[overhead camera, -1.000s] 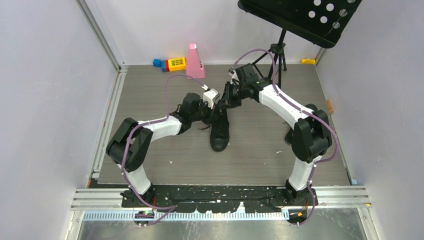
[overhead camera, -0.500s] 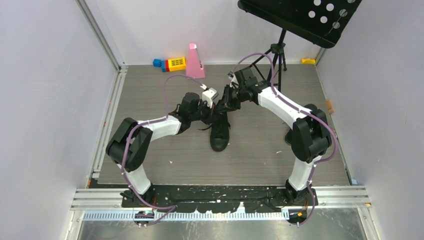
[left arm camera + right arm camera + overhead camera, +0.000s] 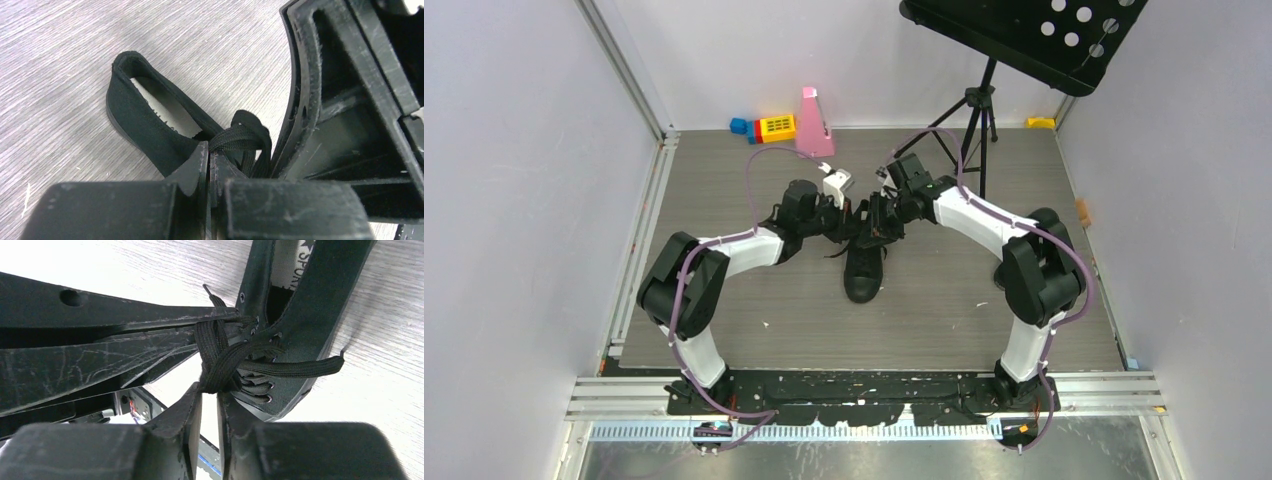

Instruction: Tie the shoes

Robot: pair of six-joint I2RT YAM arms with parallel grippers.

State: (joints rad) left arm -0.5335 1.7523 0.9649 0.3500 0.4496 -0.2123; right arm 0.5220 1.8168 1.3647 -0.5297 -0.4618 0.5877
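Top external view: drawn in tighter than a second earlier, with left gripper [image 3: 850,214] and right gripper [image 3: 879,221] now almost touching over the ankle end of the all-black canvas lace-up sneaker [image 3: 864,268], toe toward the arm bases. Jaws of left pinched shut on thin black laces [image 3: 216,357], those of right opening with laces still between them. Set mid grey wood-grain tabletop [image 3: 724,205], between pale lilac walls [image 3: 524,150], near a black tripod music stand [image 3: 1024,35].
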